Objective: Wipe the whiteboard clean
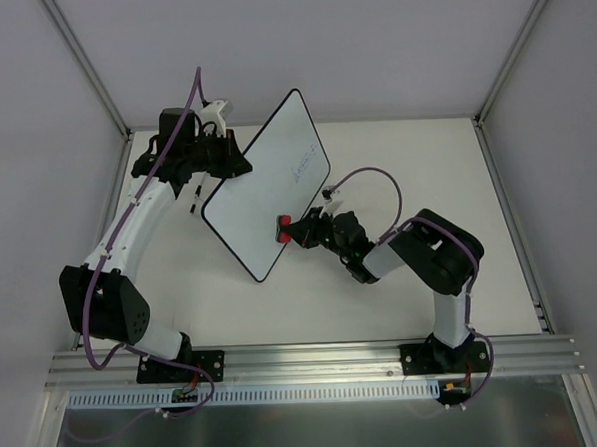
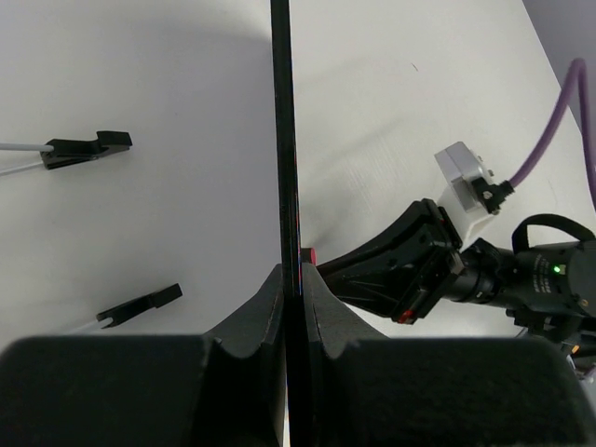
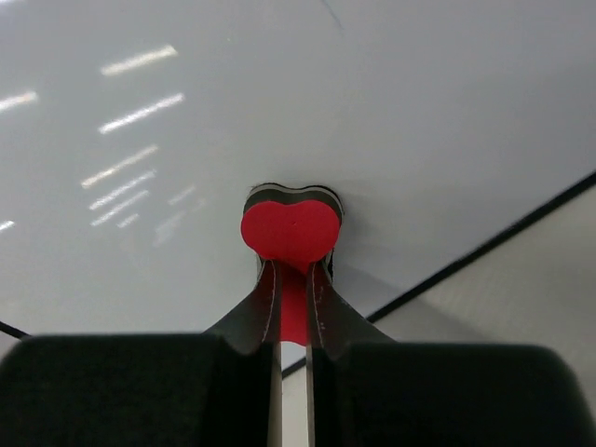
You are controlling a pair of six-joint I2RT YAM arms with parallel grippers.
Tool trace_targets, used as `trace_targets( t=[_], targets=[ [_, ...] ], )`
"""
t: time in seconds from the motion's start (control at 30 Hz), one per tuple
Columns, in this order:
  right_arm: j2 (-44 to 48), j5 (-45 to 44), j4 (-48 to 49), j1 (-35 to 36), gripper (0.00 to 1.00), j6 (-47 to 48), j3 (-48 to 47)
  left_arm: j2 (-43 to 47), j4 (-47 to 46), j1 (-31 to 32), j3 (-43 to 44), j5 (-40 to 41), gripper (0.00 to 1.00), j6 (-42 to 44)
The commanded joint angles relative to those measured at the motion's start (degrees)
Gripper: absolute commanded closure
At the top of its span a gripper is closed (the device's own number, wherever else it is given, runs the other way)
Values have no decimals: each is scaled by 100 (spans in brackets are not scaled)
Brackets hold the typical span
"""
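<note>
The right gripper (image 3: pixel 291 279) is closed on the red eraser (image 3: pixel 289 231), and the eraser's broad end presses against the face of the whiteboard (image 1: pixel 267 195), close to the board's near long edge. The board stands tilted over the table (image 1: pixel 383 299), its face turned toward the right arm. Whether its near corner rests on the table I cannot tell.

At the far side the left gripper (image 2: pixel 291 289) is clamped on the thin black rim, jaws shut on it. A faint patch of writing (image 1: pixel 306 166) sits toward the far end, well apart from the eraser — so the wiping looks unfinished.

To do it well, I judge the eraser should stay flat and travel toward that writing in overlapping passes. Pressure should be light — one edge grip could let the board swing. It should also stop short of the rim so the eraser does not slip off.
</note>
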State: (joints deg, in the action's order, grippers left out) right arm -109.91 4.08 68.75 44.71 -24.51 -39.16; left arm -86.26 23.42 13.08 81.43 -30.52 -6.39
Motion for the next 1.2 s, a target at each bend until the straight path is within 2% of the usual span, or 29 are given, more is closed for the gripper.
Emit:
trace_targets(
  t=[0.0,0.2,0.33,0.77,1.17],
  targets=[
    [-233,-118,-169,-146,100,131,101,-40,602,309,-171,-964,100,94],
    [215,23,-300,-472,100,315,-92,12,611,318,-277,-1061,100,112],
    [557,137,-669,-481,100,508,-557,39,611,318,-373,-1070,100,129],
    [453,436,-1135,-410,100,597,-1937,39,646,327,-373,-1140,100,147],
    [487,699,-1268,-279,100,851,-1683,-14,655,318,-303,-1114,100,138]
  ],
)
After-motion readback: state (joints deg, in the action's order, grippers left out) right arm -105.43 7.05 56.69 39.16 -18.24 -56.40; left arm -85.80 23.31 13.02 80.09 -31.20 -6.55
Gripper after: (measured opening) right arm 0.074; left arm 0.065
